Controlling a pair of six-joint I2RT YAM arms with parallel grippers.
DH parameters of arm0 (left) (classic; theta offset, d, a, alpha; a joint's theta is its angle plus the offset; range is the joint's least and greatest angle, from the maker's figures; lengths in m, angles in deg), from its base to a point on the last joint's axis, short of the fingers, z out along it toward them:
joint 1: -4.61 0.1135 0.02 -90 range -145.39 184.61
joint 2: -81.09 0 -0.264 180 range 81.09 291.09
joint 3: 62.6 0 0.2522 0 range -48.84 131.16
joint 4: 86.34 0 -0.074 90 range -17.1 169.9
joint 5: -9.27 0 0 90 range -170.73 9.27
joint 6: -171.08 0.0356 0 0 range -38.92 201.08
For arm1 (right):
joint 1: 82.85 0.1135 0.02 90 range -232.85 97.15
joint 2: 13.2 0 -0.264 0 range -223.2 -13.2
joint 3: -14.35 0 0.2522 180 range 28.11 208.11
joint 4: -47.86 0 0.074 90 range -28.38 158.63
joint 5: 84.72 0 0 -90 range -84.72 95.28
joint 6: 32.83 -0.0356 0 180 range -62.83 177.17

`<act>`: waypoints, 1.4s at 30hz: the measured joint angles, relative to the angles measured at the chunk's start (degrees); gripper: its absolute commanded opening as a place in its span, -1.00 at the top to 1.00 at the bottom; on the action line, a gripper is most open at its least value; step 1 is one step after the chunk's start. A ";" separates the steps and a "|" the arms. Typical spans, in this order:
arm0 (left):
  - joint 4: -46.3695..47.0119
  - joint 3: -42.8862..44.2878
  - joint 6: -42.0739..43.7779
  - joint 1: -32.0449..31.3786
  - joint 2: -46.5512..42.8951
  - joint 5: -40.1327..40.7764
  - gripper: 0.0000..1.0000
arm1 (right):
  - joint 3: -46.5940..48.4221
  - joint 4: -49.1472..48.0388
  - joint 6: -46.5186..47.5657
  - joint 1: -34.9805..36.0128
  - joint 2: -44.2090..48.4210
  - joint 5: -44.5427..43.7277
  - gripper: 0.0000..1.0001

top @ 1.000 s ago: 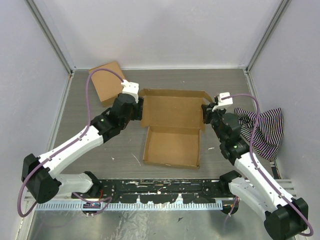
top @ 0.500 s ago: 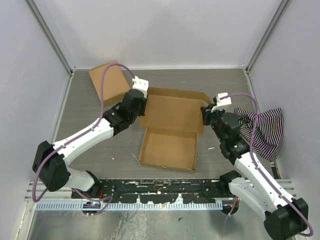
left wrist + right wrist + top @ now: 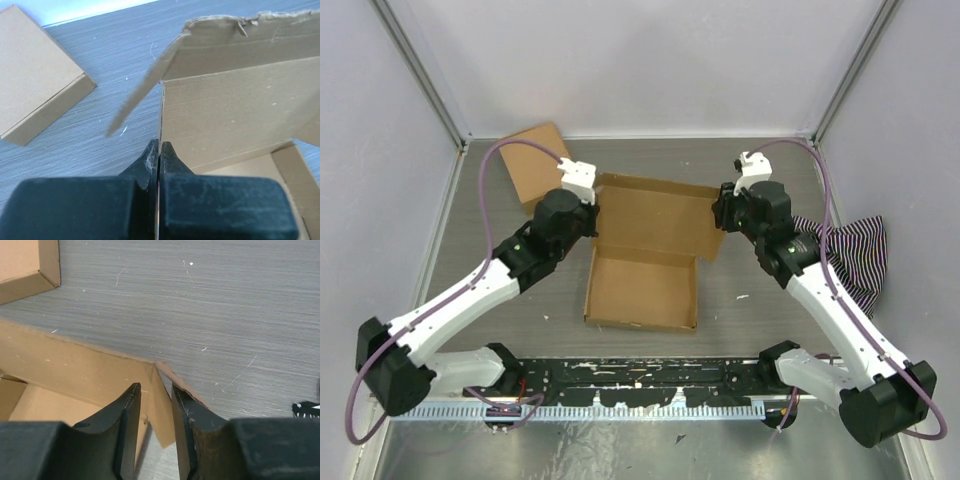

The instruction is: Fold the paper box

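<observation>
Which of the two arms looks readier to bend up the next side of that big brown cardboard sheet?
Probably the left. The left gripper is shut on the left edge of the paper box, so it could fold that side straight away. The right gripper only straddles a corner flap, jaws apart, gripping nothing.

My left tool is pinched fully together, its arm stretched forward and inward. My right tool holds its jaws parted, arm reaching likewise.

No readable text, no labels, no brands, no numbers in any view
</observation>
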 measured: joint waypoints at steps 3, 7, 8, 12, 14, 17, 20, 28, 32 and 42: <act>2.86 -4.02 0.04 0.00 -4.98 -0.46 1.00 | 4.72 4.90 -0.26 0.00 -2.80 -0.02 0.24; 8.04 -9.31 0.44 0.00 -9.20 -1.53 1.00 | 7.21 9.31 -0.24 0.00 -4.48 -0.24 0.22; 9.05 -10.38 0.52 0.00 -9.75 -1.73 1.00 | 7.50 10.19 -0.20 0.00 -4.83 -0.28 0.22; 13.22 -14.05 0.74 0.02 -10.58 -2.47 1.00 | 8.24 11.72 0.13 0.00 -6.21 -0.85 0.21; 14.88 -15.32 0.81 0.09 -10.67 -2.84 1.00 | 8.24 11.87 0.33 -0.04 -6.69 -0.96 0.24; 16.28 -16.37 0.83 0.04 -10.67 -3.74 1.00 | 8.24 12.63 0.48 -0.04 -7.74 -0.66 0.57; 17.35 -16.90 0.81 0.04 -10.67 -4.48 1.00 | 8.24 13.03 0.42 -0.04 -9.07 0.85 0.86; 18.38 -16.72 0.74 -0.04 -9.77 -4.87 1.00 | 8.24 12.04 -2.84 -0.11 -10.01 2.10 0.98; 18.71 -14.64 0.68 -0.07 -6.86 -4.85 1.00 | 8.24 11.02 -3.48 -0.09 -9.99 -0.57 0.98; 23.23 -6.25 3.37 -0.07 2.38 -3.15 1.00 | 6.71 -2.16 -2.05 0.02 -7.93 -10.03 0.98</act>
